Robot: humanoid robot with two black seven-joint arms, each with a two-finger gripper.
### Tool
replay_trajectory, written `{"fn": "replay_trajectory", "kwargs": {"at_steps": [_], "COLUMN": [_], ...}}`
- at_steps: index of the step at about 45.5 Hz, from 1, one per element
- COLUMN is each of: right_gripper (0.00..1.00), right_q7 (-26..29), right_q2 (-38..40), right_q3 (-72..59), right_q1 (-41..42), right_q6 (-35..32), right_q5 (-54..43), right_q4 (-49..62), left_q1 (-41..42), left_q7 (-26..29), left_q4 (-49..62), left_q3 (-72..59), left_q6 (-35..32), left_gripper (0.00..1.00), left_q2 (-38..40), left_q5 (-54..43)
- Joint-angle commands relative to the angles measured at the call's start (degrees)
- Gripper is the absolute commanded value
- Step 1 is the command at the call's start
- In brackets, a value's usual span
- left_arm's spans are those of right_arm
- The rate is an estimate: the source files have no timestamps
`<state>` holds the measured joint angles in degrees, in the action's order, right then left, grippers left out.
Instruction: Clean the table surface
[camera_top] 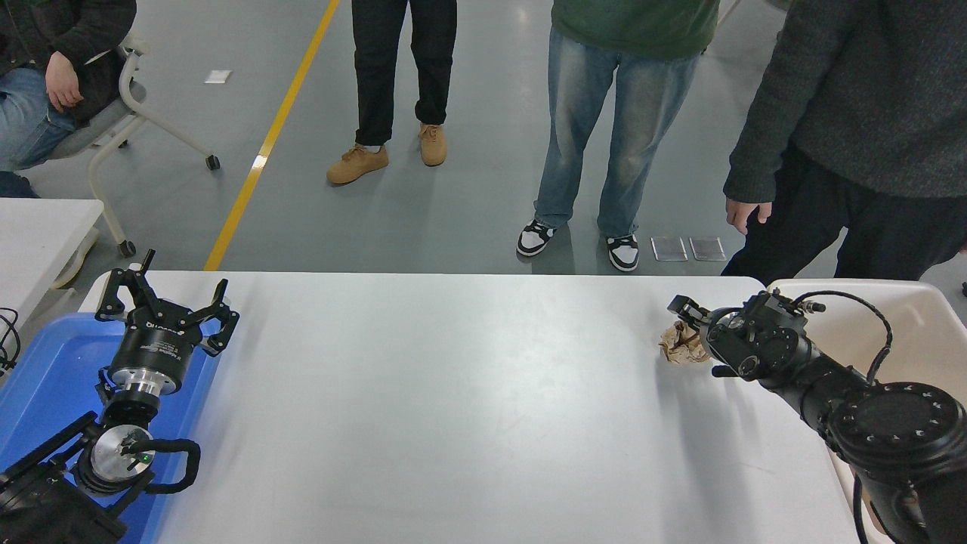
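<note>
The table surface [468, 393] is a wide light-grey top that fills the lower picture. A crumpled brown paper ball [680, 346] lies on it near the far right corner. My right gripper [686, 326] reaches in from the right and is right at the ball, with its black tip just over the ball's far side. The wrist hides the rest of the grip, so I cannot tell whether it holds the ball. My left gripper [162, 306] is parked at the lower left over a blue tray [45, 378], jaws spread and empty.
A beige bin [906, 317] stands at the table's right edge, under my right arm. Three people stand beyond the far edge, one with a hand [746, 213] hanging near the right corner. A smaller white table [38, 234] and a seated person are at the left.
</note>
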<state>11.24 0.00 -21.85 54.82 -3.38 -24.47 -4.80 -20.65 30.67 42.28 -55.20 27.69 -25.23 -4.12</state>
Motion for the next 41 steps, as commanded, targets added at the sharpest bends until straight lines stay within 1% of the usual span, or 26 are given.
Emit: {"fn": "replay_trajectory", "kwargs": {"at_steps": [1,18,21,23,31,33,41], "right_gripper": [0.98,0.98,0.96,0.94,0.93,0.9,0.9], "right_q7": [-0.9,-1.0,-1.0,-1.0,-1.9,-2.1,-2.6], "right_q2": [0.0,0.0,0.0,0.0,0.0,0.0,0.0], "right_q3": [-0.8,-0.2,-0.2,-0.2,-0.4,-0.5,-0.7], "right_q1": [-0.6,-0.4,-0.4,-0.3,-0.2,-0.2,-0.2], "right_q6": [0.1,0.5,0.5,0.5,0.5,0.5,0.5], "right_q5": [-0.5,-0.5,-0.5,-0.5,-0.5,-0.5,-0.5], "right_q4": [-0.3,-1.4,-1.4,-1.4,-1.4,-1.4,-1.9], "left_q1": [0.0,0.0,0.0,0.0,0.0,0.0,0.0], "left_q7": [0.0,0.0,0.0,0.0,0.0,0.0,0.0], "left_q4": [0.0,0.0,0.0,0.0,0.0,0.0,0.0], "left_q3": [0.0,0.0,0.0,0.0,0.0,0.0,0.0], "left_q6": [0.0,0.0,0.0,0.0,0.0,0.0,0.0], "left_gripper": [0.99,0.99,0.99,0.99,0.99,0.99,0.99], "left_q2": [0.0,0.0,0.0,0.0,0.0,0.0,0.0], "left_q5": [0.0,0.0,0.0,0.0,0.0,0.0,0.0]}}
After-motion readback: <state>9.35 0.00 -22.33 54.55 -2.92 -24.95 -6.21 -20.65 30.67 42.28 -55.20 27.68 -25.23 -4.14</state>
